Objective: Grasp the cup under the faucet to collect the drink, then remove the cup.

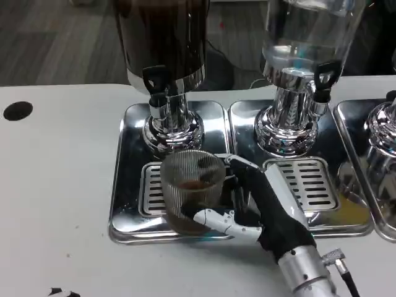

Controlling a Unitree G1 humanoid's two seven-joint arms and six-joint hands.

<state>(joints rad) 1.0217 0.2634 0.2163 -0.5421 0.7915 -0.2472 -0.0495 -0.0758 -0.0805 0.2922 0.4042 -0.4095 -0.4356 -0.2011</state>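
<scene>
While the dark drink dispenser (164, 37) stands at 12 o'clock | drip tray (127, 204) bears ribbed clear cup (190, 185) under black faucet (154, 80), a little brown liquid inside | right hand (260, 201) wraps cup from 3 o'clock | advice: hold upright, lift out level toward 6 o'clock.

The right hand (260, 201) grips the ribbed cup (192, 185) on the drip tray (133, 185) below the dark dispenser's faucet (158, 86).

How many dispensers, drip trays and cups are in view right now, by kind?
Dispensers: 3, dark, clear, and one partly visible at the right edge
Drip trays: 3
Cups: 1, held by the right hand
Total: 7
</scene>
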